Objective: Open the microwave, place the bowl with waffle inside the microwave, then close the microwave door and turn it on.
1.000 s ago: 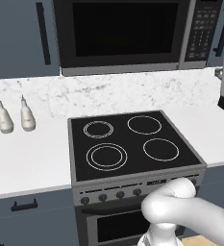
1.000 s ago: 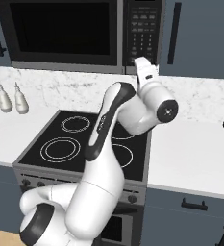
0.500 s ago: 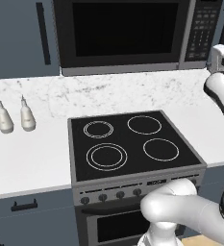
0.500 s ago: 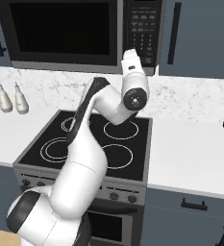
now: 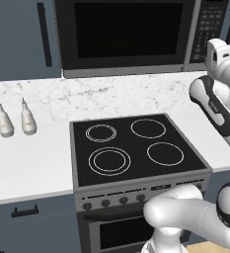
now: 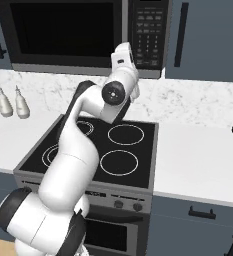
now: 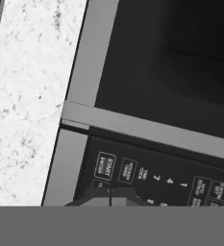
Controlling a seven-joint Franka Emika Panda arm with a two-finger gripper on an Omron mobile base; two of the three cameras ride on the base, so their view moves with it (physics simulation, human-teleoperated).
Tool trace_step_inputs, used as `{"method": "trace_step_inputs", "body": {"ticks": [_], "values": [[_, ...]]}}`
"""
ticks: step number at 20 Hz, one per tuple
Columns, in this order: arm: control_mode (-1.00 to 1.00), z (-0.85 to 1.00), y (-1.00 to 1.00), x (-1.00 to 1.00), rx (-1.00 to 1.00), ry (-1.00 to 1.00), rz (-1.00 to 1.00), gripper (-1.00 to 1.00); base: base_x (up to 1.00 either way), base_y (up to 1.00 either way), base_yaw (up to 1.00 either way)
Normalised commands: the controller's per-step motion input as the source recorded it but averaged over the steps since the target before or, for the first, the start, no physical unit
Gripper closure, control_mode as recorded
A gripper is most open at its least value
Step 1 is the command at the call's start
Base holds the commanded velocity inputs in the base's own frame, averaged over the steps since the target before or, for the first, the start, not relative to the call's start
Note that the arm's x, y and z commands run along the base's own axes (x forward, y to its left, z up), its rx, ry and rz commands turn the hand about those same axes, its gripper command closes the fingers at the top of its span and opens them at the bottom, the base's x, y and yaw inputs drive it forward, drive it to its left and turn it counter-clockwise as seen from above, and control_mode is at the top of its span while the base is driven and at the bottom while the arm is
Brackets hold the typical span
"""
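Pinched shut and holding nothing, the hand hovers just before the keypad panel of the microwave, mounted above the stove. Its door looks closed. Buttons are stiff and small, likely needing a light, square press with a fingertip on the start key

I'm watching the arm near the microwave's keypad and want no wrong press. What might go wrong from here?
1. The shut gripper sits close to the black keypad panel of the black-and-steel microwave, just below the start button. The small buttons crowd together, so it may hit a neighbour.
2. The dark-windowed microwave door looks closed, and its window is too dark to show a bowl; starting could run it empty.
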Motion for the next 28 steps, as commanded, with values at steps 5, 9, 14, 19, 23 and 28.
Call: {"method": "trace_step_inputs", "body": {"ticks": [5, 9, 14, 19, 23, 28], "values": [[-1.00, 0.18, 0.00, 0.22, 0.09, 0.00, 0.00, 1.00, 0.00, 0.00, 0.00], [-1.00, 0.00, -0.08, 0.10, 0.10, 0.04, 0.00, 1.00, 0.00, 0.00, 0.00], [-1.00, -0.02, -0.17, 0.10, 0.04, 0.06, 0.01, 1.00, 0.00, 0.00, 0.00], [-1.00, -0.04, -0.06, 0.34, 0.03, 0.10, 0.00, 1.00, 0.00, 0.00, 0.00], [-1.00, -0.26, 0.00, 0.31, 0.00, 0.15, 0.03, 1.00, 0.00, 0.00, 0.00], [-1.00, -0.15, -0.01, 0.36, 0.00, 0.10, 0.03, 1.00, 0.00, 0.00, 0.00]]}}
